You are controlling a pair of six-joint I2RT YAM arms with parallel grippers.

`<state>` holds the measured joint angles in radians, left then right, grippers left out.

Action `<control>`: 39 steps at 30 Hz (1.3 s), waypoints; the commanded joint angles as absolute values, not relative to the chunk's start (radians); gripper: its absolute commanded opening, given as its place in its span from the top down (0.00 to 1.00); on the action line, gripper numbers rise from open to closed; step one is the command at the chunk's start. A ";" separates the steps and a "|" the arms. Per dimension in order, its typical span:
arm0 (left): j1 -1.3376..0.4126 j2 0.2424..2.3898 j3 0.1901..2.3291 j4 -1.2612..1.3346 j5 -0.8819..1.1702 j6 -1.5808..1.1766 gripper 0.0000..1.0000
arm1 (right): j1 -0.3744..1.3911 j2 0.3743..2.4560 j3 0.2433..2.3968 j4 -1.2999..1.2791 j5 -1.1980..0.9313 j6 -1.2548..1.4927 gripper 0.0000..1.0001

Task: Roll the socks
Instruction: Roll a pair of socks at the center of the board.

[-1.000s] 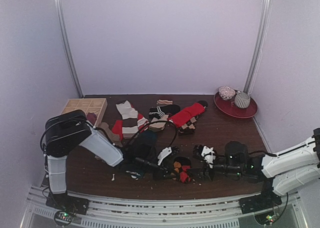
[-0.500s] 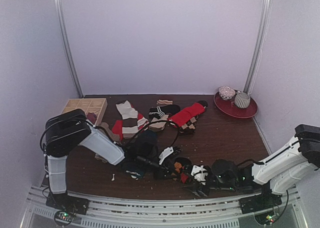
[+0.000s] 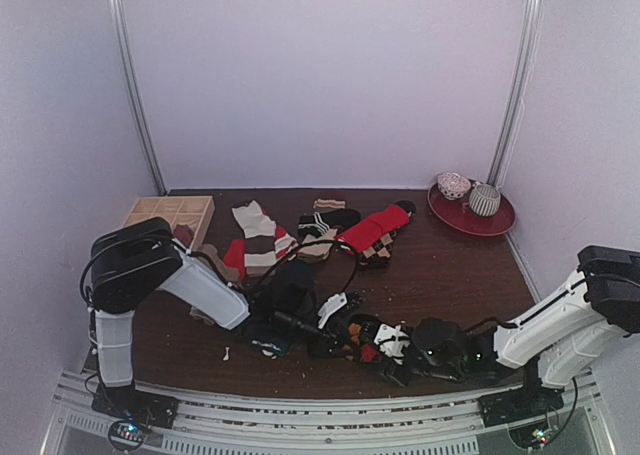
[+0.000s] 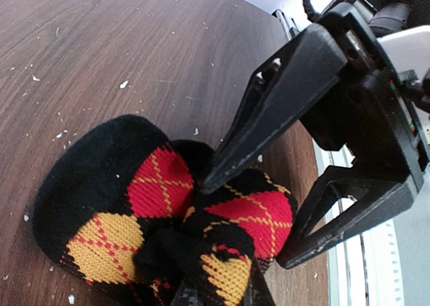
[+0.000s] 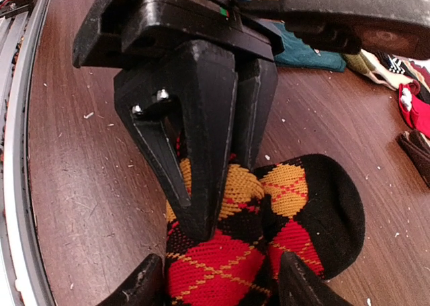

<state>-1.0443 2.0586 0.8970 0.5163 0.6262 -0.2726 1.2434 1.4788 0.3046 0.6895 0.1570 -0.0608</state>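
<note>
Argyle sock bunched on table, near front edge, centre. Left gripper clamped on its folded fabric. Right gripper spread wide, straddling sock from opposite side. Other socks piled behind.

Wooden divider box back-L, red plate back-R on brown table.

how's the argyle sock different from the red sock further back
The argyle sock is black with red and orange diamonds; the red sock is mainly red. The argyle sock is bunched, pinched by the left gripper with the right gripper open astride it; the red sock lies stretched out, untouched, farther back. Both lie on the table.
</note>
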 commanded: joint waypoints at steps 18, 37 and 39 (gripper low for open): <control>-1.075 2.058 0.848 -0.048 0.355 -0.247 0.69 | 1.170 1.556 0.221 0.814 0.027 0.266 0.91; -1.136 1.648 0.689 0.619 0.197 0.135 0.02 | 1.015 1.863 0.077 1.135 -0.410 0.767 0.91; -1.134 1.709 0.721 0.664 0.234 0.183 0.03 | 1.013 1.900 0.073 1.179 -0.417 0.784 0.91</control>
